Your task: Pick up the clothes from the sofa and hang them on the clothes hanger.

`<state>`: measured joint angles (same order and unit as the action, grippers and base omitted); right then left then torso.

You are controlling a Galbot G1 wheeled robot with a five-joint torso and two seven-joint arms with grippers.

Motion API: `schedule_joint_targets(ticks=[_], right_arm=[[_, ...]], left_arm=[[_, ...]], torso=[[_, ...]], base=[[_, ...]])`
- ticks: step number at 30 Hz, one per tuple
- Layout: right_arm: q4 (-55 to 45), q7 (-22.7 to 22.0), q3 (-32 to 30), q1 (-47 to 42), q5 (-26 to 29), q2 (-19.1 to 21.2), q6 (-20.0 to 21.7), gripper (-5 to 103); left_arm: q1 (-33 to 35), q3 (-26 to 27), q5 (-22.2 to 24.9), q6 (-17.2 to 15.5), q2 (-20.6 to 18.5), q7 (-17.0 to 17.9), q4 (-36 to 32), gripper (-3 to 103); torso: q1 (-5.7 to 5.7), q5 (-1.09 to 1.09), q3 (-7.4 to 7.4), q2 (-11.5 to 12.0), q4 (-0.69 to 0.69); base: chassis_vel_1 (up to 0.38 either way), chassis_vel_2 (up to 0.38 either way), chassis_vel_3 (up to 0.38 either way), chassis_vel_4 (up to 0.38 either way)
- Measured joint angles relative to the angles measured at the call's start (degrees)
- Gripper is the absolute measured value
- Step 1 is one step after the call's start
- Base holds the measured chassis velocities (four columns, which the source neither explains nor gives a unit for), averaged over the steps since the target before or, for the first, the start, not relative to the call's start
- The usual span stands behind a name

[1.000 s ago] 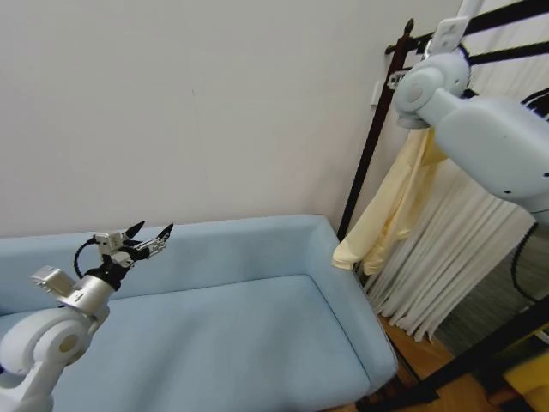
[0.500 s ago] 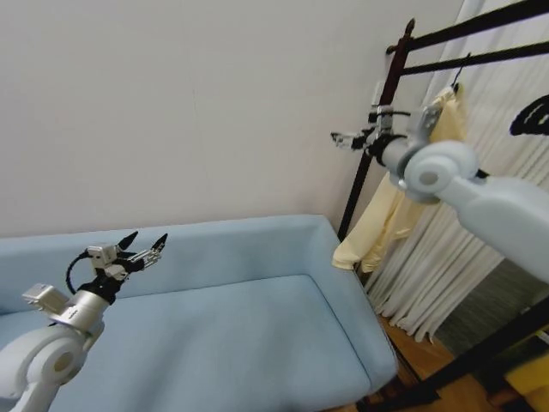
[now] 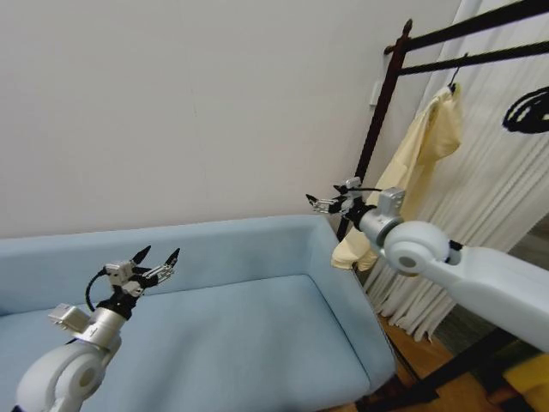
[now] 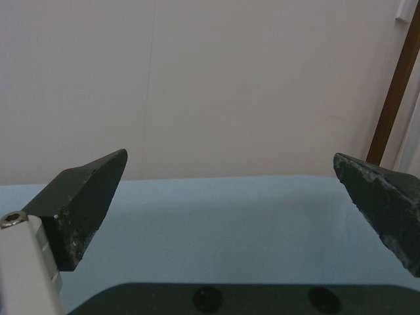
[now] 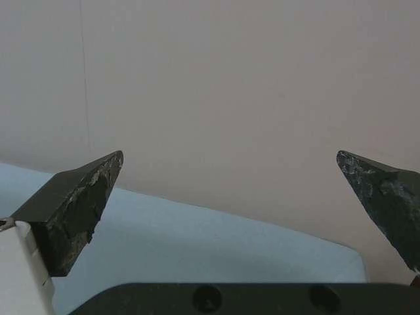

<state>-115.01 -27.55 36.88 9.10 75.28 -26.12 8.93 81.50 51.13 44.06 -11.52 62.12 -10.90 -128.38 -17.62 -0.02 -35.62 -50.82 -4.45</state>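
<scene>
A pale yellow garment (image 3: pixel 410 176) hangs from the dark rail of the clothes rack (image 3: pixel 382 110) at the right of the head view, its lower end drooping beside the sofa's arm. The light blue sofa (image 3: pixel 240 343) has a bare seat. My right gripper (image 3: pixel 329 204) is open in the air just left of the rack's post, above the sofa's right end, holding nothing. My left gripper (image 3: pixel 157 260) is open over the sofa's left part, also holding nothing. Both wrist views look past wide-apart fingers (image 4: pixel 85 200) (image 5: pixel 72 200) at the sofa back and wall.
A plain wall (image 3: pixel 189 112) runs behind the sofa. White pleated curtains (image 3: pixel 463 232) hang behind the rack. A second black hanger (image 3: pixel 525 107) hangs at the far right. Wooden floor (image 3: pixel 429 365) and the rack's dark base lie right of the sofa.
My right arm has come down and leftward from the rack's rail to beside the post, leaving the yellow garment hanging. My left gripper shifted slightly right and lower.
</scene>
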Motion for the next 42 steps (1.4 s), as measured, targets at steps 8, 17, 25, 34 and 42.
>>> schedule_joint_targets(ticks=[8, 17, 25, 34, 42], right_arm=[[11.7, 3.1, 0.9, -6.1, -7.6, -8.9, -8.0, 100], [13.3, 3.6, -4.7, -21.1, -18.3, -11.1, -14.5, 100], [-2.7, -0.8, -25.7, -45.5, -23.5, -8.7, -10.5, 100], [-11.7, 6.7, -52.9, -80.9, -43.4, -16.4, -9.5, 100], [-9.9, 12.5, -57.5, -92.9, -63.0, -38.9, -10.2, 100]], left_arm=[[1.5, 0.0, -1.1, 0.4, -1.3, -0.8, 0.0, 100], [2.8, 0.0, -3.3, 2.9, -0.3, -1.6, 1.5, 100], [7.6, 1.0, -8.6, 6.8, 8.0, -2.6, 1.3, 100], [12.9, 1.0, -15.9, 12.6, 16.1, -5.3, 0.1, 100], [15.2, -2.0, -23.7, 21.2, 27.8, -6.1, 4.4, 100]], torso=[[-0.01, 0.01, 0.00, 0.0, -0.02], [-0.02, 0.05, -0.01, 0.0, -0.02], [0.00, -0.01, 0.01, 0.0, -0.04], [0.00, 0.02, 0.02, 0.0, -0.05], [0.01, 0.01, 0.00, 0.0, 0.00]], base=[[0.000, 0.000, 0.000, 0.000], [0.000, 0.000, 0.000, 0.000], [0.000, 0.000, 0.000, 0.000], [0.000, 0.000, 0.000, 0.000], [0.000, 0.000, 0.000, 0.000]])
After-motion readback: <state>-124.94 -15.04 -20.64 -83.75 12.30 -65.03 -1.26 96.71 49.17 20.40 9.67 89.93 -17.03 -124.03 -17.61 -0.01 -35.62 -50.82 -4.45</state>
